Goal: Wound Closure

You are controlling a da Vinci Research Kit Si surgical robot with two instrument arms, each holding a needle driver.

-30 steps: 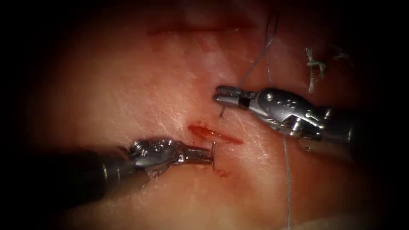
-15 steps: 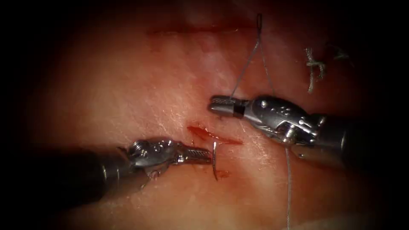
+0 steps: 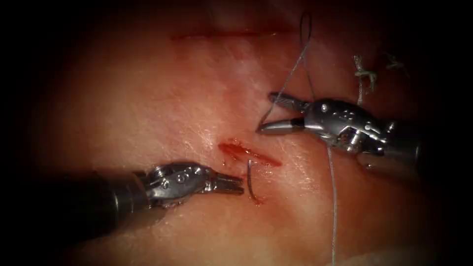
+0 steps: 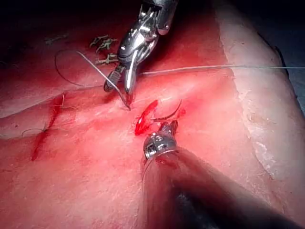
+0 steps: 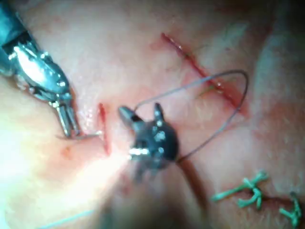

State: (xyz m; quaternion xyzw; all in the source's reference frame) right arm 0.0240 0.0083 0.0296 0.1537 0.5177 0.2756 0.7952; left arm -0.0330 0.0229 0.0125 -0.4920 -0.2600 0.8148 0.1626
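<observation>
Tissue: we log one piece of pork belly with a short red cut near the middle and a second, longer cut well apart from it.
Needle: we find it standing in the tissue just below the short cut, one end sunk by the cut, the arc reaching free over a small red spot. No tool holds it.
Left tool: we see its jaws drawn nearly together and holding nothing; the tips sit just beside the needle's arc, on its left, apart from it.
Right tool: we see its jaws spread wide, holding nothing; the thread runs through the gap between them, loose.
Thread: we trace a loop above the right tool and a long strand trailing down the right of the cut.
Cut ends of thread: we count a few lying near the right tool's wrist.
Risk, needle: in our judgement the unheld needle could tip or slip out of its bite if the loose thread drags on it.
Risk, thread: we judge the slack loop could snag on the right tool's spread jaws.
</observation>
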